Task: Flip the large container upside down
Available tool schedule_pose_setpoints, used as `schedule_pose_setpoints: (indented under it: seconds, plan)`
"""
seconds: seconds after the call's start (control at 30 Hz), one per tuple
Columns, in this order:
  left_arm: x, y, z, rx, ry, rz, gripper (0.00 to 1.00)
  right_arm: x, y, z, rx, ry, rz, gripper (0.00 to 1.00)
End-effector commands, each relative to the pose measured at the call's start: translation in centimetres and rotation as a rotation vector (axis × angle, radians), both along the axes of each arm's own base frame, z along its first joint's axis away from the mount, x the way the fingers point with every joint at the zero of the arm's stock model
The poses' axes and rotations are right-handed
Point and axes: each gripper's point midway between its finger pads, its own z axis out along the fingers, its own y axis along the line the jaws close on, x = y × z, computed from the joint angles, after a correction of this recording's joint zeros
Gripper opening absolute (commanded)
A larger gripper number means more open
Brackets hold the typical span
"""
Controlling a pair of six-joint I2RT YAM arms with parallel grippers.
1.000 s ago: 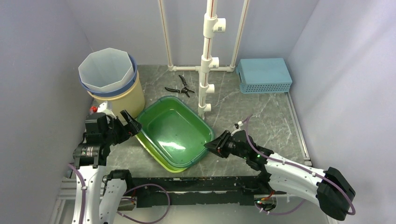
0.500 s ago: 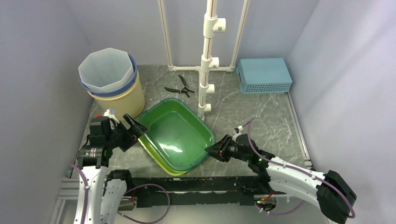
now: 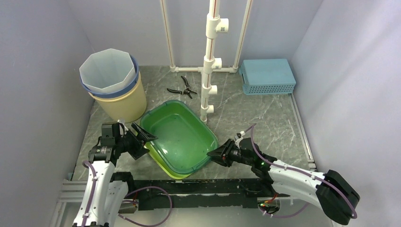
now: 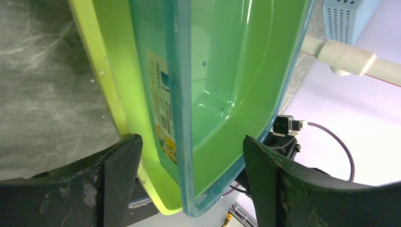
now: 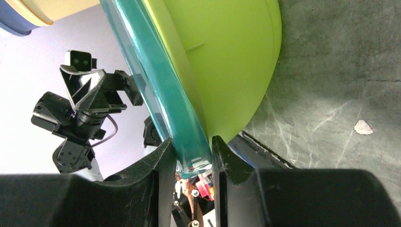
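Green tub (image 3: 182, 135): one rim gripped, second grip pending.
The green tub sits upright at the front centre of the desk (image 3: 265, 113). The right pincer (image 5: 189, 146) clamps its right rim; the left pincer (image 4: 189, 144) stands open astride the left rim. Close it squarely on the rim before lifting. The left wrist view alone shows clear gaps either side of that rim.

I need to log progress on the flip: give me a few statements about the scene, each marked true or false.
1. The right gripper is shut on the rim of the green tub. True.
2. The left gripper is clamped on the rim as well. False: its jaws stand open, one on either side of the rim.
3. The tub lies upside down. False: its opening faces up.
4. A pair of pliers lies on the table behind the tub. True.
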Motion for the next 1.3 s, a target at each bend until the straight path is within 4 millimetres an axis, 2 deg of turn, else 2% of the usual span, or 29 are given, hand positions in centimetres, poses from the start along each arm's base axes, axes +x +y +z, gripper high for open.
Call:
schedule_pose_setpoints:
  seconds: [0.0,0.17,0.23,0.33,0.43,0.53,0.7,0.87,0.93,1.0,1.13,1.27]
  plan:
    - [1.5,-0.5,1.6,-0.053,-0.080,0.004,0.82,-0.1,1.0,1.9,0.068,0.009,0.034,0.07]
    - [1.7,-0.4,-0.4,-0.037,-0.020,-0.003,0.75,-0.8,1.0,1.4,0.101,0.045,0.060,0.07]
    - [1.8,-0.5,-0.9,-0.050,-0.020,-0.004,0.73,-1.1,1.2,1.8,0.131,0.052,0.074,0.07]
    - [1.9,-0.3,-1.3,-0.058,0.012,0.035,0.61,-0.7,1.4,2.2,0.118,0.083,0.057,0.07]
    - [2.1,-0.6,-0.2,-0.091,0.005,0.052,0.59,-0.7,1.5,1.4,0.011,0.138,0.073,0.09]
    - [2.4,-1.1,0.7,-0.131,-0.009,0.045,0.53,-0.9,2.4,3.0,0.058,0.128,0.120,0.09]
    - [2.3,-1.9,-0.2,-0.162,-0.009,-0.024,0.42,-1.0,2.5,3.4,0.056,0.047,0.165,0.12]
    - [1.9,-1.8,1.1,-0.150,-0.091,-0.028,0.32,-2.1,1.9,2.7,0.065,0.014,0.204,0.14]
    - [1.7,-2.0,1.9,-0.157,-0.123,-0.036,0.27,-2.3,1.7,3.0,0.058,-0.019,0.210,0.19]
    - [1.3,-1.8,1.6,-0.140,-0.109,-0.036,0.20,-2.1,1.4,3.3,0.035,-0.059,0.213,0.25]
    - [0.2,-1.5,0.7,-0.109,-0.054,-0.033,0.11,-1.4,1.4,4.0,-0.024,-0.132,0.240,0.47]
    - [0.2,-1.4,0.9,-0.107,-0.057,-0.018,0.03,-1.6,0.7,3.0,-0.141,-0.129,0.275,0.61]
